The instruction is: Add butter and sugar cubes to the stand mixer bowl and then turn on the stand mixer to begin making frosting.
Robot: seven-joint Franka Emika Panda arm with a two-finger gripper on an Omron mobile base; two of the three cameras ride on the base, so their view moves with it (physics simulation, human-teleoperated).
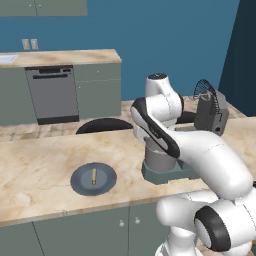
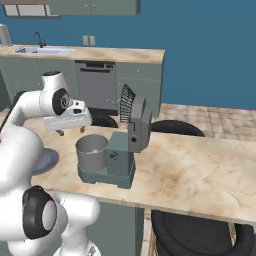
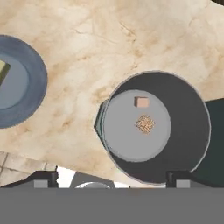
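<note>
Even, bright rendered light, no clear source. Worktop (image 1: 40, 165) evenly lit, no glare, barely any cast shadow. White arm (image 1: 210, 165) shows soft highlights, grey shading underneath. Bowl (image 3: 155, 127) inner wall dark in hand view. All views low-resolution, edges slightly soft and jagged; no motion blur, no edge distortion.

- The left base view sits behind the arm on its left, looking forward and down over the worktop (image 1: 40, 170), with the plate (image 1: 93, 179) fairly near.
- The right base view looks from behind on the right at the stand mixer (image 2: 125, 150), close by.
- Both share the stand mixer bowl (image 2: 92, 152).
- The hand view looks straight down into that bowl from close above.
</note>
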